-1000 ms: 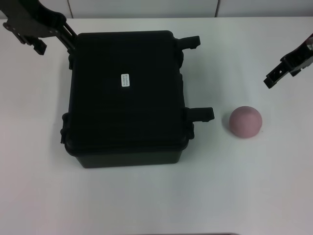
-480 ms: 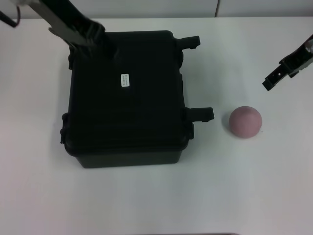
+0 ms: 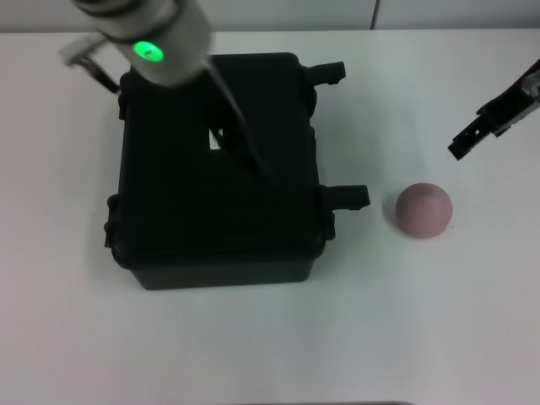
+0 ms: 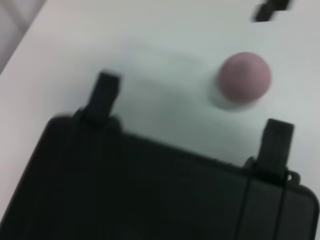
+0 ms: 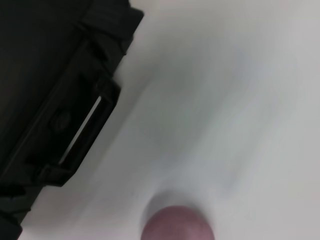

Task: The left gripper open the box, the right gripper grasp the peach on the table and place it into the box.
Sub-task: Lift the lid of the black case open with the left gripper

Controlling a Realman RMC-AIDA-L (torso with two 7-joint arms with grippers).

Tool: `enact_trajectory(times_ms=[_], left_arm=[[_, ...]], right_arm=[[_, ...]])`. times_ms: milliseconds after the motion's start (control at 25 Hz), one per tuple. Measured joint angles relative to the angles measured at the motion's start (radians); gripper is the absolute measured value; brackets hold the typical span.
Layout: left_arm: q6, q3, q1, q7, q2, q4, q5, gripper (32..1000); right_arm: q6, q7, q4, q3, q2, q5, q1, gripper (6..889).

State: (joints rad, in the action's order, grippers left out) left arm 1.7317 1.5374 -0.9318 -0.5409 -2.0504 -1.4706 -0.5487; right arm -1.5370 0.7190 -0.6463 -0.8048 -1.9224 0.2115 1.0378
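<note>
The black box [image 3: 219,219] lies shut in the middle of the white table [image 3: 253,346], its two latches [image 3: 346,197] on the side facing the peach. My left gripper [image 3: 246,148], on the arm with the green ring light [image 3: 150,51], hangs above the lid and partly hides the white label [image 3: 215,142]. The pink peach [image 3: 424,210] rests on the table right of the box; it also shows in the left wrist view [image 4: 244,77] and the right wrist view [image 5: 177,226]. My right gripper [image 3: 472,135] hovers farther back and to the right of the peach, apart from it.
The box's far latch [image 3: 331,73] juts out at its back right corner. A wall edge runs along the table's far side. Bare tabletop lies in front of the box and around the peach.
My left arm has swung from the box's far left corner to above the middle of the lid. The right gripper has edged slightly toward the peach. Box and peach have not moved.
</note>
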Motion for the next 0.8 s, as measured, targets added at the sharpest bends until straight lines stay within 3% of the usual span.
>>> enact_trajectory(times_ms=[120,280,400,560,800], left_arm=[[-0.084,0.171,-0.014,0.003,-0.0027,0.006,-0.022,781],[-0.205,0.318,-0.034,0.013,-0.004,0.022,-0.041,780],[-0.303,0.387,-0.059,0.025,-0.0057,0.061,-0.072,780],[-0.405,0.447,-0.09,0.024,-0.0074,0.123,-0.092,780],[-0.457,0.497,-0.151,0.023,-0.0082,0.241,-0.132,780]], right_arm=[[0.005,0.012,0.004,-0.005,-0.012,0.0,-0.001,828],[0.01,0.021,0.005,-0.006,-0.019,0.0,-0.005,828],[0.021,0.022,0.006,-0.009,-0.02,0.0,-0.009,828],[0.037,0.022,0.007,-0.01,-0.02,0.0,-0.013,828],[0.045,0.022,0.015,-0.013,-0.028,-0.003,-0.013,829]])
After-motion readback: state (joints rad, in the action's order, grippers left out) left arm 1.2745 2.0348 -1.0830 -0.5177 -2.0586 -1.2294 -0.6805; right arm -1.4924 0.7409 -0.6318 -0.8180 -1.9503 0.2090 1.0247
